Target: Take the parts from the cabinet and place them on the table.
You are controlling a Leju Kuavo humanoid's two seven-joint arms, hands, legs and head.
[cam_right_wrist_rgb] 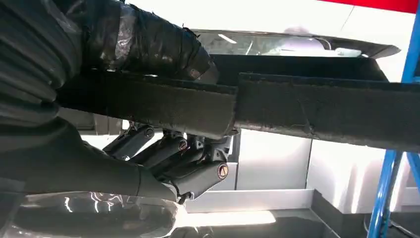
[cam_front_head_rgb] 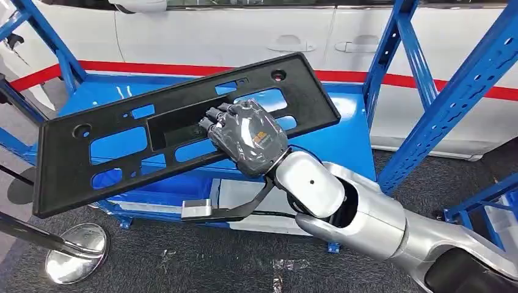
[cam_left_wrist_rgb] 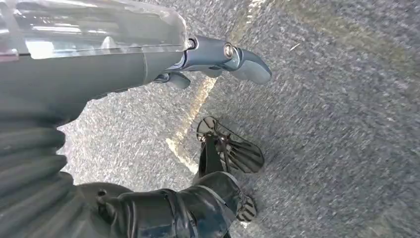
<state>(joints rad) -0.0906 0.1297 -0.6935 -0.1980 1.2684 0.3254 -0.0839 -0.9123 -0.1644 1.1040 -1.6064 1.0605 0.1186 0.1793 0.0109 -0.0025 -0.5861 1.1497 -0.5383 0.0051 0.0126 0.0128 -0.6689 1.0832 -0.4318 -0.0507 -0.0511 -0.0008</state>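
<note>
One black panel [cam_front_head_rgb: 122,146] (flat, with cut-outs) is clamped along its near edge by the right hand [cam_front_head_rgb: 247,137], tilted above the blue shelf [cam_front_head_rgb: 342,131]. The left hand [cam_left_wrist_rgb: 218,57] hangs over grey floor [cam_left_wrist_rgb: 337,124], fingers apart, holding nothing.

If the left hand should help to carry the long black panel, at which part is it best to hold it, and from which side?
Probably the free left end of the black panel, from below its near long edge, fingers through a cut-out window. The right hand grips only near the middle, and the panel tilts, left end lower. The left hand hangs over the floor, holding nothing.
</note>
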